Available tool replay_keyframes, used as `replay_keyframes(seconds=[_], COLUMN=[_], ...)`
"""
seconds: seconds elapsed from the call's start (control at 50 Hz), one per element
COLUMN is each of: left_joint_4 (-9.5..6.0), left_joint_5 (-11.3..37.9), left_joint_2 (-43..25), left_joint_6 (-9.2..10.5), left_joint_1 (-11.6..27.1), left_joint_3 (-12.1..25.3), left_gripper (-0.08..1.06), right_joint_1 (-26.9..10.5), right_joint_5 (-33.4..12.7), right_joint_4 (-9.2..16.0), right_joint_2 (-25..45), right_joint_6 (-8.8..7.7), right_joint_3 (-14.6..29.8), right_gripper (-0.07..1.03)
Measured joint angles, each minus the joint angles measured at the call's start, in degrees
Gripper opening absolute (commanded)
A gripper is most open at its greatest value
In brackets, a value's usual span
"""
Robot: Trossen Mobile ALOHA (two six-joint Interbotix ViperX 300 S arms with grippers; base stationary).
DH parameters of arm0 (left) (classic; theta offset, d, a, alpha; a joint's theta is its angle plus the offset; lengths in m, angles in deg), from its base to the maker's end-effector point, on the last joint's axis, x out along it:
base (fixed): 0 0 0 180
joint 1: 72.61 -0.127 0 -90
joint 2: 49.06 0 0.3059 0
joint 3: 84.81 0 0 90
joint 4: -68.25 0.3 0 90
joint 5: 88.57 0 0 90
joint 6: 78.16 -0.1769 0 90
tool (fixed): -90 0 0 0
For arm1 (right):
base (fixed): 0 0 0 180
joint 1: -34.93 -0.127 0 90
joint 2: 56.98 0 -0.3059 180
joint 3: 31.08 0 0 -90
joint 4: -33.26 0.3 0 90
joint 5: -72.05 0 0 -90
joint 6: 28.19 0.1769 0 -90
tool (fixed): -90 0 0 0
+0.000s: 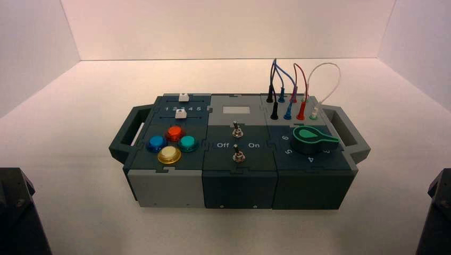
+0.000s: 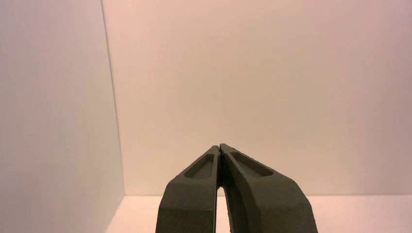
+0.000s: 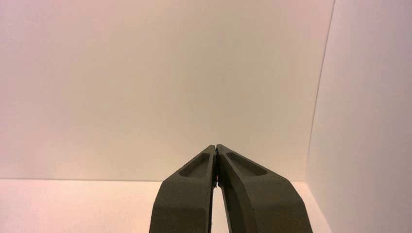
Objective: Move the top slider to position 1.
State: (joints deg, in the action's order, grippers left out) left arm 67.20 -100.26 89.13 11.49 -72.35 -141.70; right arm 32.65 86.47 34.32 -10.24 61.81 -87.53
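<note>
Black-bodied left arm [image 1: 21,212] and right arm [image 1: 436,212] are standing nearest, parked on either side; the dark, tapering left pincer [image 2: 219,145] is pointing toward the back wall [image 2: 272,87], clenched on nothing, and the right pincer [image 3: 216,145] is idling likewise, its tips meeting. Between and ahead of the pincers, the pale, smooth worktop [image 1: 80,159] is carrying a blocky grey and dark teal box [image 1: 239,186].

The top slider [image 1: 183,98], a tiny white blocky knob on a thin dark track, is likely to be moving lightly but perhaps a little stiffly, its smooth faces tending to slip. Being rigid and small, it is probably calling for a low pinch across its sides by the left pincer, or a gentle sideways nudge; upward pulling would be risking a tilt or jam.

It is sitting ahead and to the right of the left pincer, well apart from it, and farther off than its white twin, the lower slider [image 1: 181,114]. Nothing is touching it. The small white printed numeral 1 [image 1: 166,109] is marking the row's end nearer the left pincer's side, between the two tracks.
</note>
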Motion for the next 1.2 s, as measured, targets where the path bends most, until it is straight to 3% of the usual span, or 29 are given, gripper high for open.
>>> replay_keyframes(seconds=[0.14,0.24,0.4,0.6,0.9,1.04,1.2], left_joint_4=[0.00,0.00,0.00,0.00,-0.62,-0.70,-0.70], left_joint_5=[6.59,14.15,27.95,38.67,45.79,46.14,46.49], left_joint_2=[-0.53,-1.23,-2.72,-7.56,-14.59,-16.52,-16.61], left_joint_6=[-0.26,-0.53,-1.67,-2.46,-2.46,-2.46,-2.46], left_joint_1=[0.44,2.11,8.88,16.08,21.45,21.53,21.53], left_joint_3=[0.53,2.02,4.66,5.98,7.03,7.03,7.03], left_gripper=[-0.03,-0.03,-0.03,-0.03,-0.03,-0.03,-0.03], right_joint_1=[-0.97,-1.93,-3.60,-8.00,-20.04,-26.02,-29.71], right_joint_5=[-2.99,-4.83,-7.82,-12.74,-21.97,-26.28,-31.46], right_joint_4=[-0.18,-0.44,-0.53,-0.62,0.35,3.34,6.59], right_joint_2=[1.49,2.90,5.45,9.05,16.44,21.27,27.77], right_joint_6=[0.00,-0.18,-0.18,-0.18,-0.09,0.00,0.00], right_joint_3=[0.26,0.62,1.67,3.43,7.38,10.72,16.17], right_gripper=[-0.02,-0.02,-0.02,-0.02,-0.02,-0.02,-0.02])
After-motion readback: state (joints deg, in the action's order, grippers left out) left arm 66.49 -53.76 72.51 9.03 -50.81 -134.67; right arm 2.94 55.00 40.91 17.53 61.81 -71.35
